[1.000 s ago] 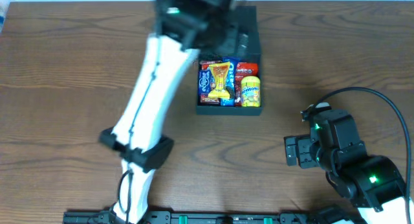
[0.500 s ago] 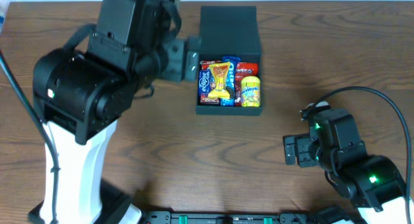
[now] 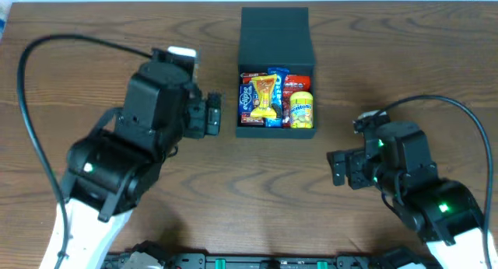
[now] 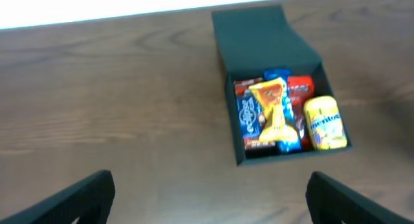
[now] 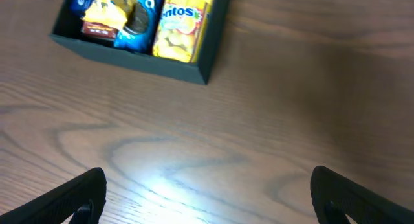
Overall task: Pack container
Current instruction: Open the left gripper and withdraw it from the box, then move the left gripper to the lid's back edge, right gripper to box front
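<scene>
Container (image 3: 276,132) sits mid-bench (image 3: 405,59), lid (image 3: 276,32) lying open behind it, snacks (image 3: 267,98) filling it; likely only closing is left. Left end effector (image 3: 212,116) is near its left wall, spread wide and empty, probably staged for the lid. Right end effector (image 3: 337,168) stands clear, wide and empty.

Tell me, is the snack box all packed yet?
Nearly. Snack packets, including a yellow Mentos pack, already fill the container. Nothing is in hand: the left gripper and right gripper are both open and empty, off to its sides. What looks left is closing the lid, which lies folded back.
</scene>
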Motion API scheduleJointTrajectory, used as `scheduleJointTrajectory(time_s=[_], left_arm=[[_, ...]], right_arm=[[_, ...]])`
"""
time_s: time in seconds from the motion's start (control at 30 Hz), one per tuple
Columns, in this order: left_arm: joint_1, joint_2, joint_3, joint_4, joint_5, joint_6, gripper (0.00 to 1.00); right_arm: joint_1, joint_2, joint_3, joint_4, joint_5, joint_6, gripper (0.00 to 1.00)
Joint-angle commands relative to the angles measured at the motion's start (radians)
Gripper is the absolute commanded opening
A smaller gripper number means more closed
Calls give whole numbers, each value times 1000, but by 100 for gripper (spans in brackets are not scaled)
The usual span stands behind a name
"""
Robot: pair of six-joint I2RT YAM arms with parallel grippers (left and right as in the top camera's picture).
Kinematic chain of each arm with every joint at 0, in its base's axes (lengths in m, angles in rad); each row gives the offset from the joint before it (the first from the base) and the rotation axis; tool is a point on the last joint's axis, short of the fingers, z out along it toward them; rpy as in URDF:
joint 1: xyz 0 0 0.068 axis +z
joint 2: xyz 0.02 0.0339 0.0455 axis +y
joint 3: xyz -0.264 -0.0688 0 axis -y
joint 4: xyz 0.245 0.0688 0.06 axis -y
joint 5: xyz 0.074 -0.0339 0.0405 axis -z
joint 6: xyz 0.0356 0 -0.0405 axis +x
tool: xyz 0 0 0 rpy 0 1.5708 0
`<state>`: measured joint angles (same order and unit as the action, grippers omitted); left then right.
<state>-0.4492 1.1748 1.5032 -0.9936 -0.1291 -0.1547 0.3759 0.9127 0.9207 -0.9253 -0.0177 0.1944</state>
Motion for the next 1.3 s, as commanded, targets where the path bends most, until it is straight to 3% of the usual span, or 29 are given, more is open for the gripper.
scheduleJointTrajectory(time_s=[0.0, 0.3, 0.4, 0.53, 0.83, 1.07, 1.27], left_arm=[[99, 44, -127, 78, 185, 19, 95], [384, 354, -157, 323, 677, 15, 95], [429, 483, -141, 428, 779, -46, 95], [436, 652, -44, 470, 798, -78, 95], [410, 1024, 362, 429, 912, -125, 95], [367, 1180, 560, 432, 916, -187, 95], [317, 1262, 609, 469, 916, -217, 95]], right_arm=[[-6, 42, 3, 17, -28, 33, 99], [-6, 136, 3, 100, -39, 132, 99], [-2, 147, 3, 146, -39, 167, 99], [11, 151, 3, 201, -39, 180, 99], [32, 177, 3, 233, -39, 179, 99], [35, 187, 3, 253, -39, 179, 99], [80, 212, 3, 286, -34, 179, 99]])
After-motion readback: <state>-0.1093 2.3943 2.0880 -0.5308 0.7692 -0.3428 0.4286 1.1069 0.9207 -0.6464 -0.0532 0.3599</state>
